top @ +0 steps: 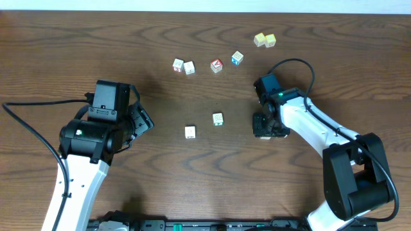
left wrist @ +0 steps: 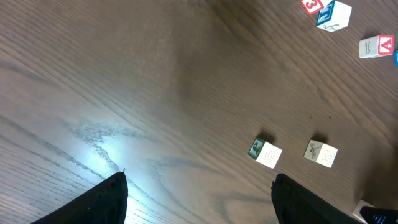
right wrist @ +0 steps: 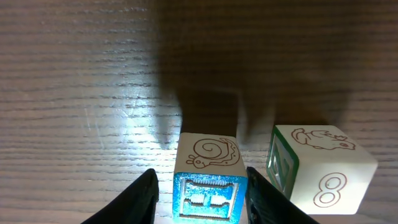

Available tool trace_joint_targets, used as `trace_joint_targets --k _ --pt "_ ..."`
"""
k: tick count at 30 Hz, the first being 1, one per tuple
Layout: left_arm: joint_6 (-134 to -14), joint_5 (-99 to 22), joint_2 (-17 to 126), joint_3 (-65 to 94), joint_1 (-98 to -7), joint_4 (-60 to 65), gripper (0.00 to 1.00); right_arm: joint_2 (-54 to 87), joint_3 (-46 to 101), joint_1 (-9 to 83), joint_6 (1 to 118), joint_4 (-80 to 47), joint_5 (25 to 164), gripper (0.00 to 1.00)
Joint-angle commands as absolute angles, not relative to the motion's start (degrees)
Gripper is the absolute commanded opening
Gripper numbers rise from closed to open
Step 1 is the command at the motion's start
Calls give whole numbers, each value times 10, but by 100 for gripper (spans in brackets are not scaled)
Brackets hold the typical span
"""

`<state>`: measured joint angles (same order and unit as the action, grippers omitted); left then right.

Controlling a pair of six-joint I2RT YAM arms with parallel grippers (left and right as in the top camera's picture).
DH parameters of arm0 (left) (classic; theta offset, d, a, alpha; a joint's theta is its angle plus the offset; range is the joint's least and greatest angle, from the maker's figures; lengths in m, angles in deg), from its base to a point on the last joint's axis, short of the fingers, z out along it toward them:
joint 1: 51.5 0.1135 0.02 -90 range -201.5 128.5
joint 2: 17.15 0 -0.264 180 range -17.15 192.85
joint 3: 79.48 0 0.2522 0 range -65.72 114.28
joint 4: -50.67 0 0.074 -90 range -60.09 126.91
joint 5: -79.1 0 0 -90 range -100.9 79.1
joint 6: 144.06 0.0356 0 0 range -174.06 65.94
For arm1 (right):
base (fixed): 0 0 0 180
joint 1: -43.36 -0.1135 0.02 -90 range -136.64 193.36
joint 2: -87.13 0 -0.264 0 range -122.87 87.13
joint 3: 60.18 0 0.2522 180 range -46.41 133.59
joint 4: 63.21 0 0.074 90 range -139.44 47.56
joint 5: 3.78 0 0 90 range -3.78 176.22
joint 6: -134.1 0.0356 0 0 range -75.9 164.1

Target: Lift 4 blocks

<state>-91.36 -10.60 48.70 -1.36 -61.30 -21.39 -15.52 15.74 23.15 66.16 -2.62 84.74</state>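
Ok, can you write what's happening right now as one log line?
phase: pre-grasp | right gripper: open, straddling blue-faced block | left gripper: open, empty | block marked 8: next to it

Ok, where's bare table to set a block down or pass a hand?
Bare wood between the left gripper and the two middle blocks, and in the near strip in front of them between the arms. Crowded: the far row of cubes, the yellow pair, and at the right gripper, where the snail block sits close beside the 8 block.
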Motion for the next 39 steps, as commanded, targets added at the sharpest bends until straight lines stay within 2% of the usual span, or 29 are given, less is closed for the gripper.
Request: trace_joint_targets --k 1,8,21,34,39 --pt "-914 -104 484 -5 -610 -216 75 -156 149 234 659 -30 847 41" --pt "-914 -104 484 -5 -610 -216 75 -156 148 235 659 -32 820 33" --pt "-914 -104 484 -5 -610 -216 75 -156 149 236 646 -40 813 31" --pt "-914 -104 484 -5 -610 -216 75 -156 149 236 637 -32 803 33" --pt "-914 -104 484 -5 -610 -216 75 -156 151 236 637 -29 804 42"
